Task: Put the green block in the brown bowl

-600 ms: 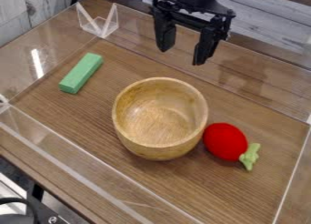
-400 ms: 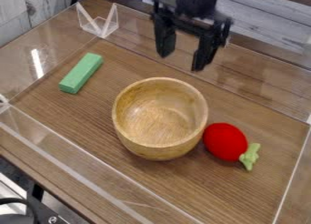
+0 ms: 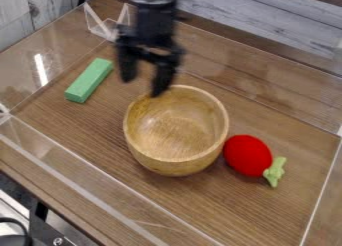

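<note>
Camera: at the near left corner I am seeing a glossy black curved object [image 3: 30, 228], partly cut off by the frame. Beyond it the tabletop [image 3: 107, 180] is showing brown wood with fine grain and straight board seams. The brown bowl [image 3: 174, 140] is sitting near mid-table, round and light brown, its thick rim smooth and its grain curving around the inside. To the right of the bowl, the red toy [image 3: 249, 156] is lying, rounded and strawberry-like, its green stem [image 3: 275, 171] pointing away from the bowl. Farther back and left of the bowl, well apart from it, the green block [image 3: 90, 80] is resting flat on the wood: a plain, pale, elongated bar set diagonally. At the far left a clear, angular object [image 3: 110, 23] is standing, faintly glinting.

Change from the earlier frames: my gripper is now showing farther left, between the block and the bowl's far side; bowl, block and toy are keeping their places.

Hand: I am holding my black gripper [image 3: 131, 74] wide open, with nothing in its grasp. Motion is blurring it, so I cannot tell whether a fingertip is touching the block.
</note>
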`<state>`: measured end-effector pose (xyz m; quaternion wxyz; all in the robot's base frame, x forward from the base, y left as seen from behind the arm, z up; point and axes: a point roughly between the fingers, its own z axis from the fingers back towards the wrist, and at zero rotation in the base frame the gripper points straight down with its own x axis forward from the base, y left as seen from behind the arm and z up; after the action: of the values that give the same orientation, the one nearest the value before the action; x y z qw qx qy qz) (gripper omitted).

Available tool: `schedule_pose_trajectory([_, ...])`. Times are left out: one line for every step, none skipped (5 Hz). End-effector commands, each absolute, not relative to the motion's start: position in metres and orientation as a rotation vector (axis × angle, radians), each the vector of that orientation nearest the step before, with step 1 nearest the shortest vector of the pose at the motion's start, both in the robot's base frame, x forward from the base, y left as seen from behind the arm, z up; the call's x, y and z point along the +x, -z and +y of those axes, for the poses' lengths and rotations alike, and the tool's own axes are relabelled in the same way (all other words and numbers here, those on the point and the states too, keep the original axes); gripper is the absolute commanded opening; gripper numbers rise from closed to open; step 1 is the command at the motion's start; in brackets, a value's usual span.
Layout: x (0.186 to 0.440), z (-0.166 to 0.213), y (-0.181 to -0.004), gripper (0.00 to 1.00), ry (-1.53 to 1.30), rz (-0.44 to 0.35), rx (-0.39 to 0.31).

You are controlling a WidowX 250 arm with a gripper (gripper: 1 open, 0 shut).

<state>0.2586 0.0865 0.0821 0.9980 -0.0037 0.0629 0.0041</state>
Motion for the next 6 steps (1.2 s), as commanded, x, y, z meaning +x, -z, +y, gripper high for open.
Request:
schedule_pose_trajectory([0.251,0.134,-0.100,1.00,0.016,0.029,0.027])
schedule_pose_trajectory([0.244,0.169,-0.097,1.00,0.017,0.009,0.025])
schedule_pose_trajectory([0.249,0.186,-0.087,1.00,0.026,-0.002,0.009])
schedule_pose_trajectory([0.255,0.198,-0.080,1.00,0.048,0.002,0.003])
schedule_pose_trajectory([0.262,0.203,-0.070,1.00,-0.011,-0.003,-0.009])
schedule_pose_trajectory([0.270,0.207,-0.062,1.00,-0.060,-0.005,-0.022])
